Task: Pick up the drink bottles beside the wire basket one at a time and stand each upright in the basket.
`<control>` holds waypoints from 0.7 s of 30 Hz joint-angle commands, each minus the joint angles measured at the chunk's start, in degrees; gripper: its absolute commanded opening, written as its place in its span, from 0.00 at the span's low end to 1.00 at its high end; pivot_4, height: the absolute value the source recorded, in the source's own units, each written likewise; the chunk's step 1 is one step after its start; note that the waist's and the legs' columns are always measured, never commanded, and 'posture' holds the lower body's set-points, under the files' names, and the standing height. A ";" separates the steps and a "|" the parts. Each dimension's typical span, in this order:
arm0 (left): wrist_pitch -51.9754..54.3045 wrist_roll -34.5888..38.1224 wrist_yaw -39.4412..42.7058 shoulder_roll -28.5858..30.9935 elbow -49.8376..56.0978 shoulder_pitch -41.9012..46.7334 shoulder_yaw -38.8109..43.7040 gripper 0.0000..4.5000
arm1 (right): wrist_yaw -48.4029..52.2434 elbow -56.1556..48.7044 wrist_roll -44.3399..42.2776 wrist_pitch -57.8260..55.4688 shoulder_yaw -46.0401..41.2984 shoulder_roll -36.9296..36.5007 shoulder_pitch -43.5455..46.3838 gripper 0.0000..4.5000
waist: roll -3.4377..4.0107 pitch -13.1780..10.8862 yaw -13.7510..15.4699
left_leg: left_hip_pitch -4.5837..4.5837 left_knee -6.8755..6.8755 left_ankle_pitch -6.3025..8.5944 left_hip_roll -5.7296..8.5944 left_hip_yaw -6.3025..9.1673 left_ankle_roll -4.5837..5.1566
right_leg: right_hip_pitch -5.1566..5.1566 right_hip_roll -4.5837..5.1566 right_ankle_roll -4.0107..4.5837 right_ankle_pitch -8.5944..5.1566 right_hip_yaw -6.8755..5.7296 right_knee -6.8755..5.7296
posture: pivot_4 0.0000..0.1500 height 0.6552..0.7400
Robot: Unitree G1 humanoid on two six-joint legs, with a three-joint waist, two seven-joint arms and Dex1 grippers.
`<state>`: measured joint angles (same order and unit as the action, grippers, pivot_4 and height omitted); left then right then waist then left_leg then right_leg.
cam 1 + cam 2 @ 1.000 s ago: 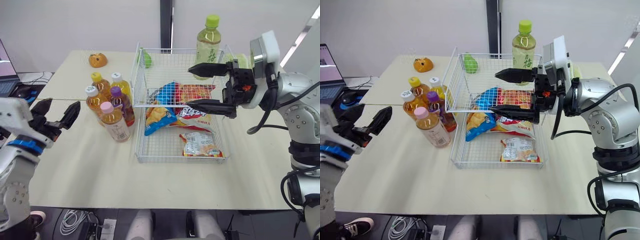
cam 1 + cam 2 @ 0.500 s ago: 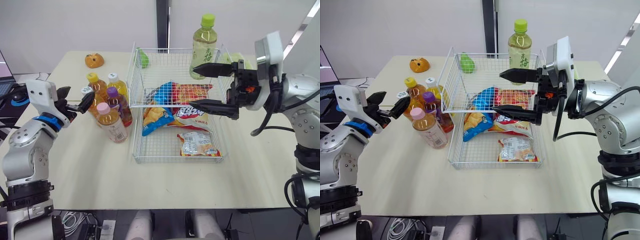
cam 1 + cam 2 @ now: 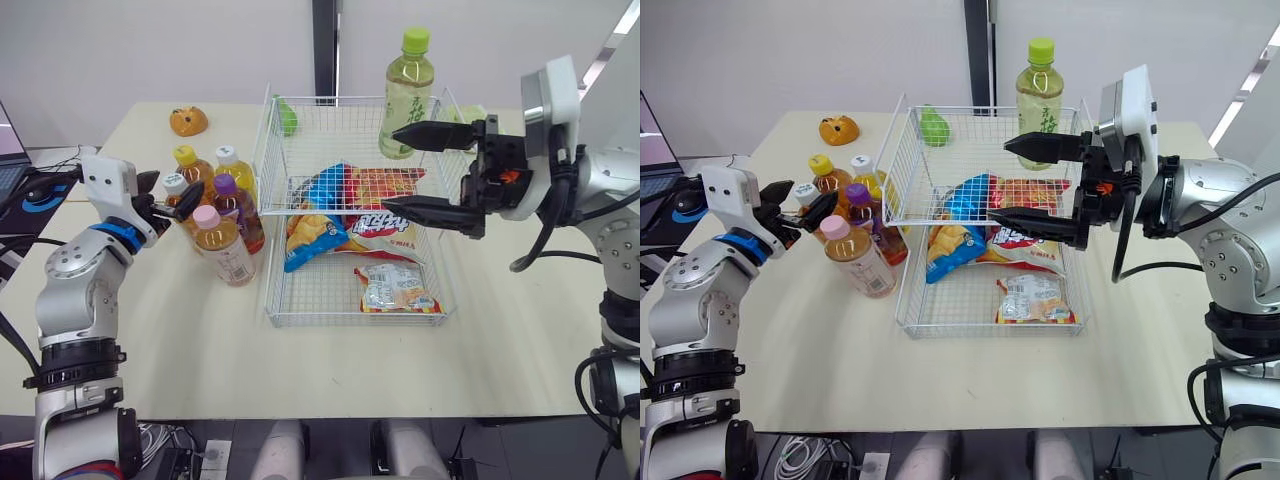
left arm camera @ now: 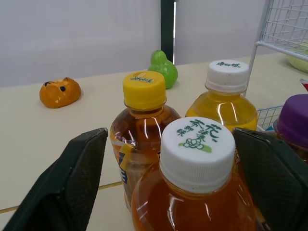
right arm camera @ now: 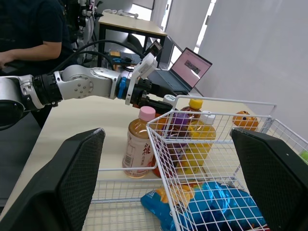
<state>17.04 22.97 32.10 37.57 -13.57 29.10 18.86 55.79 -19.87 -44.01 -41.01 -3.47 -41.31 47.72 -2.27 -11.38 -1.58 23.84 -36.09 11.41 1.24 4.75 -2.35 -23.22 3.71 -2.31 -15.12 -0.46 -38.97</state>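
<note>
Drink bottles [image 3: 222, 205], five of them, stand upright in a tight cluster on the counter [image 3: 300, 370], just beside the left wall of the wire basket [image 3: 350, 318], which holds snack bags [image 3: 395, 288]. The left end effector [image 3: 170, 192] is spread on either side of the white-capped bottle [image 4: 196, 159] at the cluster's left edge, not pinching it. The right end effector [image 3: 390, 167] hangs spread wide above the basket, near a green-capped bottle [image 3: 410, 95] at its far rim.
</note>
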 commanded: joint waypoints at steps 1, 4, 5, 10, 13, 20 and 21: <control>-1.40 0.02 0.64 0.07 0.54 1.50 0.46 0.66 | -0.92 -1.54 -0.98 -0.04 -2.46 -0.85 0.11 1.00 | 0.00 0.00 0.01 | 0.00 0.00 0.00 -0.01 0.01 0.00 | 0.00 0.00 0.00 0.00 0.00 0.00 | 1.00 1.00; -1.11 0.60 1.24 -0.18 -0.01 1.82 0.67 0.45 | -1.06 -1.45 -0.92 0.06 -2.29 -1.01 -0.13 1.00 | 0.00 0.00 0.00 | 0.00 0.00 0.00 -0.01 0.00 0.00 | 0.00 0.00 0.00 0.00 0.01 0.00 | 1.00 1.00; -1.24 0.57 1.50 -0.16 -0.13 1.87 0.68 0.38 | -1.14 -1.45 -0.98 0.04 -2.28 -1.04 -0.13 1.00 | 0.00 0.00 -0.02 | 0.00 0.00 0.00 -0.01 0.00 0.00 | 0.00 0.00 0.00 0.00 0.01 0.00 | 1.00 1.00; -0.83 0.73 1.78 0.01 -0.05 1.69 0.78 0.31 | -1.55 -1.43 -1.32 -0.13 -2.39 -0.90 0.11 1.00 | 0.00 0.00 -0.03 | 0.00 0.00 0.00 -0.01 0.01 0.00 | 0.00 0.00 0.00 0.00 0.00 0.00 | 1.00 1.00; -0.83 0.98 2.18 0.31 0.23 1.01 1.24 0.31 | -1.64 -1.45 -1.32 -0.17 -2.36 -0.85 0.17 1.00 | 0.00 0.00 -0.03 | 0.00 0.00 0.00 -0.01 0.00 0.00 | 0.00 0.00 0.00 0.00 0.01 0.00 | 1.00 1.00; 4.98 9.75 8.66 5.01 6.96 -2.81 8.41 0.31 | -1.65 -1.50 -1.44 -0.16 -2.43 -0.60 -0.07 1.00 | 0.02 -0.01 -0.34 | 0.01 0.02 0.00 -0.08 -0.01 0.00 | -0.04 0.00 0.00 0.00 0.02 0.00 | 1.00 1.00; 6.75 11.79 9.88 6.36 7.86 -3.56 10.26 0.31 | -1.68 -1.47 -1.77 -0.27 -2.56 -0.41 -0.11 1.00 | 0.01 -0.02 -0.39 | 0.02 0.03 0.00 -0.10 -0.01 0.00 | -0.06 0.00 0.00 0.00 0.03 0.00 | 1.00 1.00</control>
<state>22.57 30.45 39.90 41.05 -10.25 24.80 23.83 54.57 -19.98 -44.21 -41.66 -3.65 -41.57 47.27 -2.26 -11.40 -1.97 23.89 -36.06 11.41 1.07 4.74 -2.35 -23.30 3.70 -2.30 -15.12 -0.44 -38.96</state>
